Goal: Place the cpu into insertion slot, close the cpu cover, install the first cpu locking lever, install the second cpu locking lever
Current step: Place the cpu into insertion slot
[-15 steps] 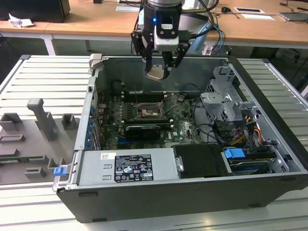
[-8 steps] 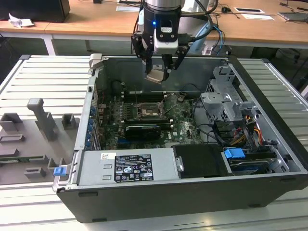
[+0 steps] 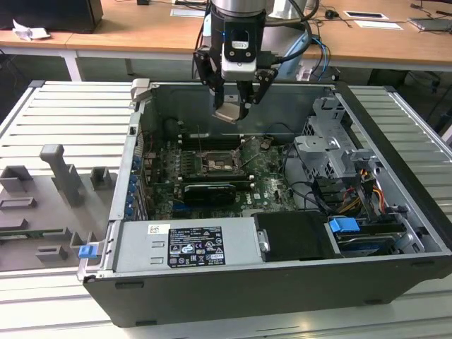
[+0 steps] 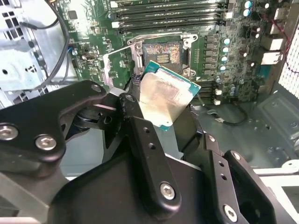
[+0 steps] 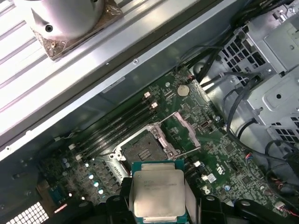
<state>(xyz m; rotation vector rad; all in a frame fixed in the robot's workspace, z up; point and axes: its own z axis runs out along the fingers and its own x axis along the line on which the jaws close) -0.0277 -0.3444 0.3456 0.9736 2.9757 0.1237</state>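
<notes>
My gripper hangs above the open computer case, shut on the cpu, which it holds tilted in the air. In both wrist views the cpu shows its pale silver face with a green rim between the black fingers. The insertion slot lies on the green board below, bare and dark, with the gripper up and apart from it. The cpu cover stands swung open beside the slot.
Long black memory slots run behind the socket, and a black card lies in front of it. A grey power supply and a metal drive cage with cables crowd the case. Grey fixtures stand at the exterior view's left.
</notes>
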